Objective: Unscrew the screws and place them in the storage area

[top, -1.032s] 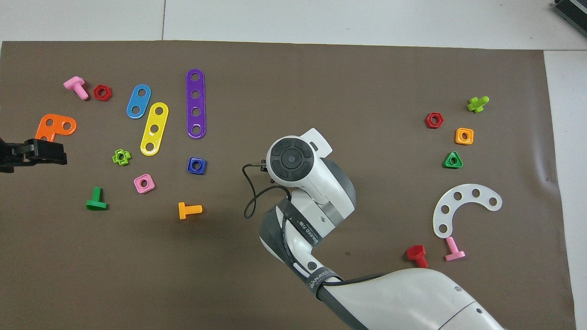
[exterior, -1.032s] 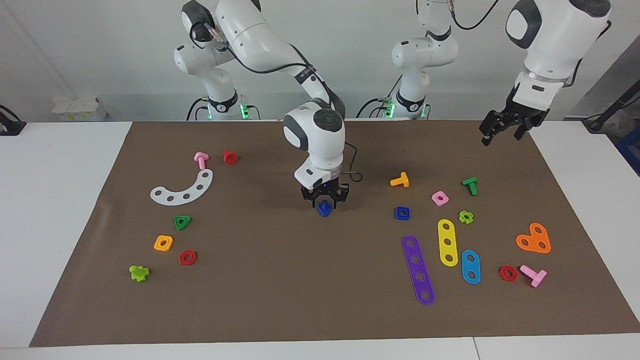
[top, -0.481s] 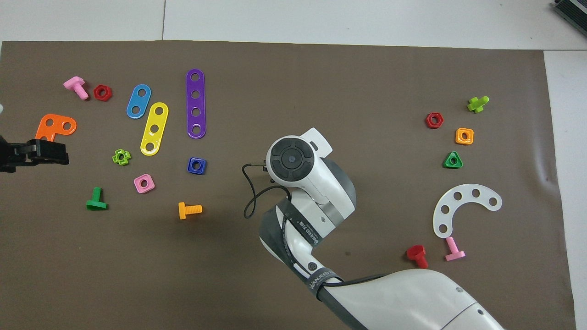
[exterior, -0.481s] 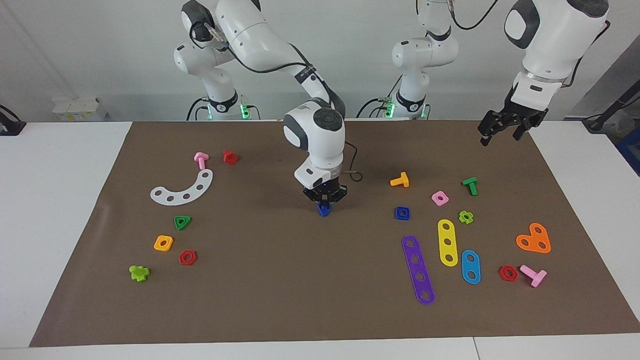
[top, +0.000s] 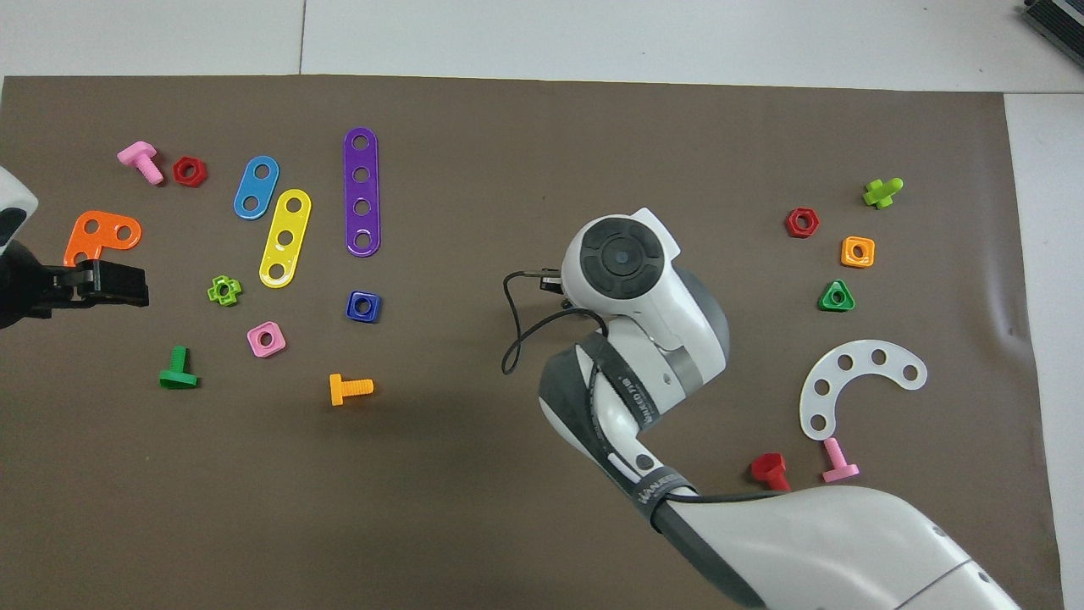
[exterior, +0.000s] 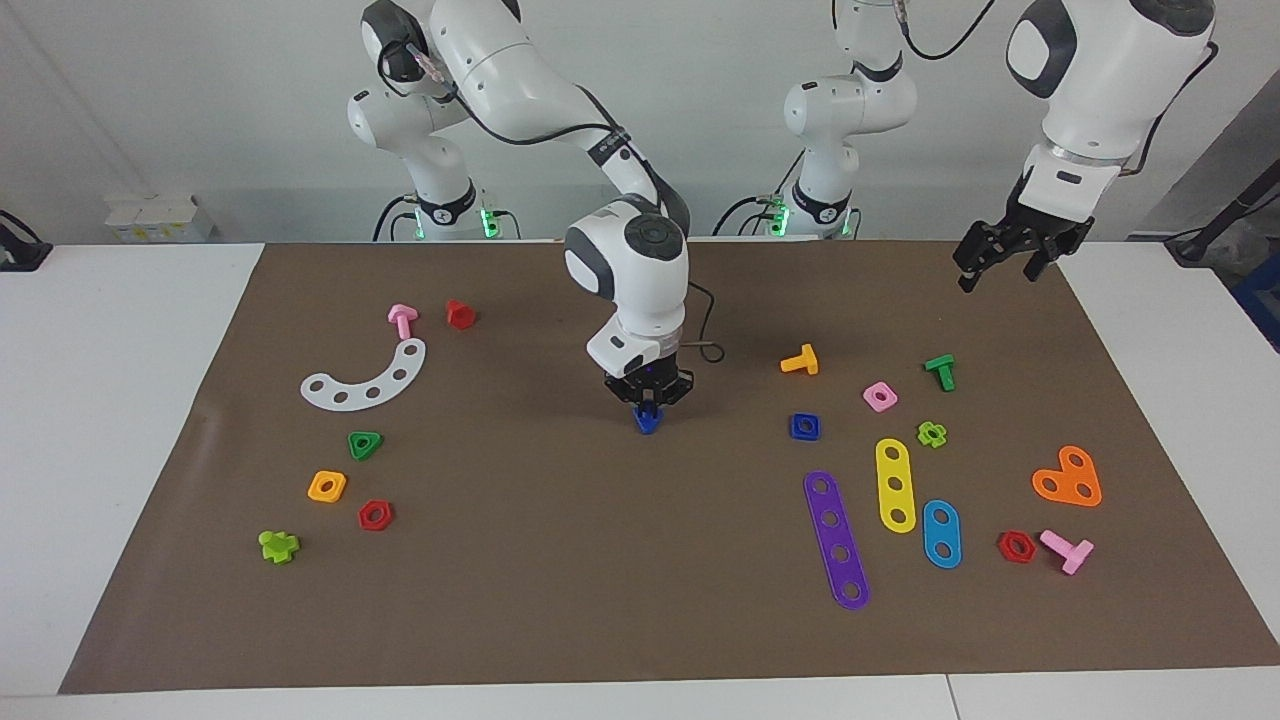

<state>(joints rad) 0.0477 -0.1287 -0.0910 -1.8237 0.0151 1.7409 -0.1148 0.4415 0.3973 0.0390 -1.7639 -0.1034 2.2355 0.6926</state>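
Item: dark-blue screw (exterior: 648,420), centre of the facing frame, held above the brown mat (exterior: 560,600). Right gripper (exterior: 648,400) directly above it, fingers clamped on its upper part; hidden under the wrist in the overhead frame. Matching blue square nut (exterior: 805,426) lies apart, centre-right. Left gripper (exterior: 1010,250), upper right, raised, fingers apart. Arm band lettering (top: 656,490) not legible.

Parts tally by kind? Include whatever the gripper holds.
Screws: 7: pink screw, red screw, orange screw, green screw, second pink screw, lime screw, blue screw held by the right gripper.
Nuts: 7: green nut, orange nut, red nut, second red nut, blue nut, pink nut, lime nut.
Plates: 5: white plate, purple plate, yellow plate, light-blue plate, orange plate.
Total: 19.
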